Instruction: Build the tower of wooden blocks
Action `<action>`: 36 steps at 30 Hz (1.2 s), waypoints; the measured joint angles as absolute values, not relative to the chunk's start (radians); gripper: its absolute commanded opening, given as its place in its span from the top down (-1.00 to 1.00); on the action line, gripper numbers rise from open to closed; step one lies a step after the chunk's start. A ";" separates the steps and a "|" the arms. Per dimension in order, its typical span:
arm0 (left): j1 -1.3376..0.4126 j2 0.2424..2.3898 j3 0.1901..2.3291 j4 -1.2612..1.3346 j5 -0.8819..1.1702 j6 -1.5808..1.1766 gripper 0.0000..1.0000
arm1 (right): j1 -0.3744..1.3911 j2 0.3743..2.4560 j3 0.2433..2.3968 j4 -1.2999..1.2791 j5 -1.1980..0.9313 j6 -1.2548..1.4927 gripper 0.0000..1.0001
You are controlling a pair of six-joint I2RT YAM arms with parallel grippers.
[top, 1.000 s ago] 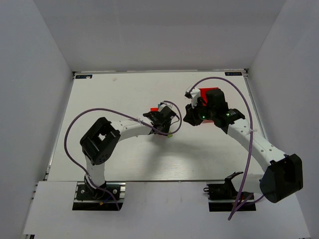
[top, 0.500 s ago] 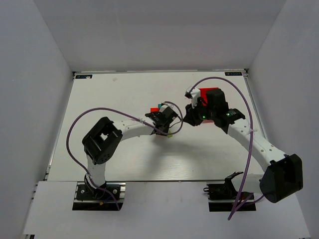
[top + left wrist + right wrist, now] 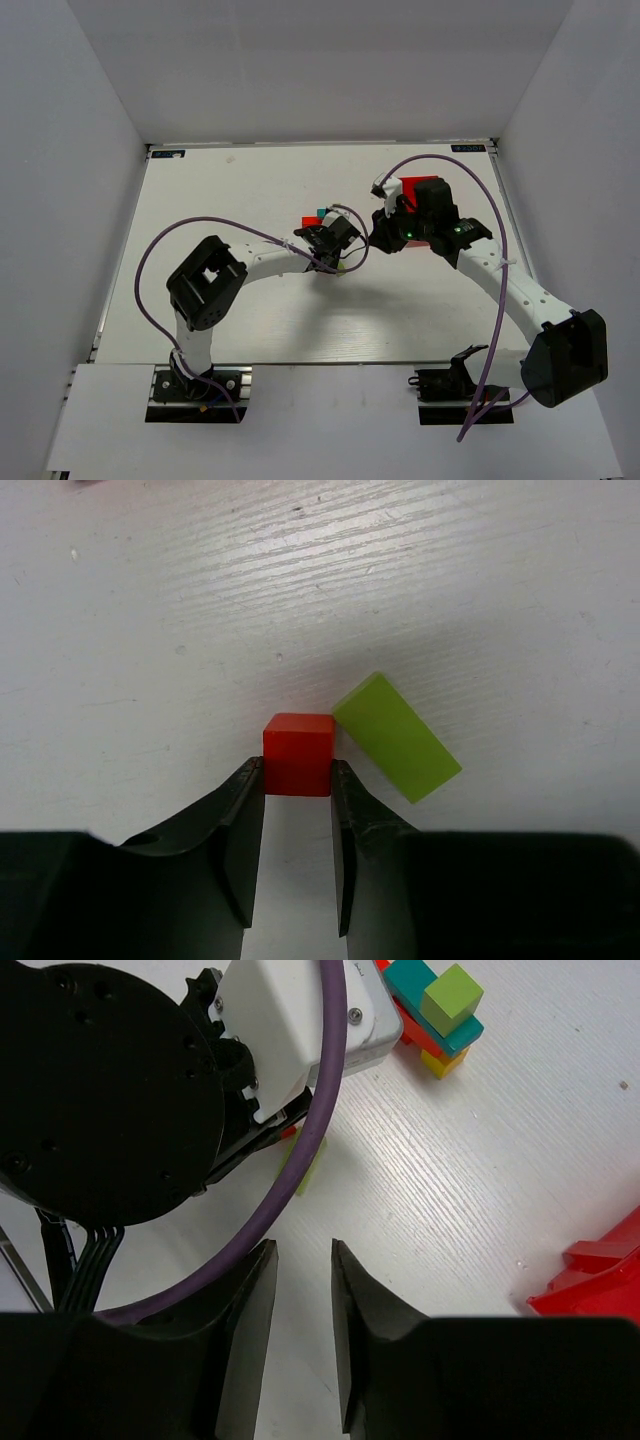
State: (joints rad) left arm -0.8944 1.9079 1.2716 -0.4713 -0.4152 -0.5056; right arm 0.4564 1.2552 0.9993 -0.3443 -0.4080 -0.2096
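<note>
Left arm's crept slightly rightward; left gripper [image 3: 297, 772] pinches the red cube [image 3: 298, 742], lime bar [image 3: 397, 736] touching at its 2 o'clock. From above, the wood block tower [image 3: 314, 219] waits near at its 11 o'clock; right gripper [image 3: 303, 1260] gapes empty.

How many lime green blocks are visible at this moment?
2. One lime green bar lies flat beside the red cube held between the fingers of the left gripper. One lime green cube tops the small tower. Others may be hidden.
</note>
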 measured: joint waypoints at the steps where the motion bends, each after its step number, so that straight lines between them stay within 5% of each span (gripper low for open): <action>1: -0.894 1.907 1.272 -0.471 -0.416 -0.505 0.80 | 0.455 1.255 0.999 -0.345 -0.408 -0.210 0.29; 21: -0.801 1.621 1.279 -0.461 -0.259 -0.001 1.00 | 0.436 1.216 0.989 -0.346 -0.428 -0.217 0.29; 36: -0.569 1.820 1.560 -0.516 0.113 0.480 1.00 | 0.422 1.210 0.983 -0.348 -0.450 -0.221 0.29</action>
